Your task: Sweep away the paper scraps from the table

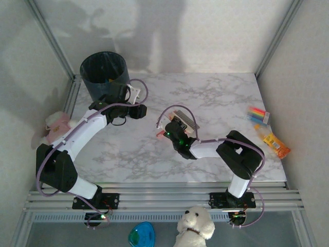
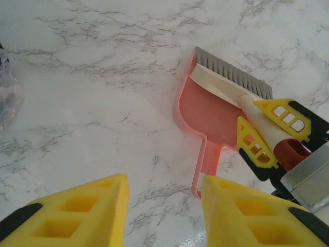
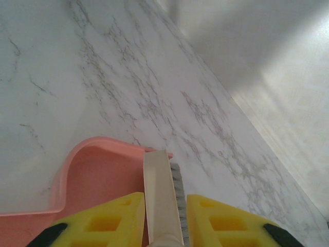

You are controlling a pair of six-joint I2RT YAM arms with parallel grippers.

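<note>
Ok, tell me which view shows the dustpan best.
Left wrist: most of the dustpan, handle included, lies on the table with the brush across it. Right wrist catches one corner; top external just a pink sliver.

The table (image 1: 216,98) is white with grey marble veining. The dustpan (image 2: 203,110) is pink, and the brush (image 2: 222,87) has a cream back and handle with grey bristles. My left gripper (image 2: 164,185) and right gripper (image 3: 164,200) are both yellow with black edging. The bin (image 1: 104,74) at far left is dark blue-black. At the right, the striped packets (image 1: 258,115) are multicoloured and another packet (image 1: 276,145) is orange. My cables (image 1: 146,91) are lavender, and the plush dog (image 1: 194,225) at the near edge is white.
</note>
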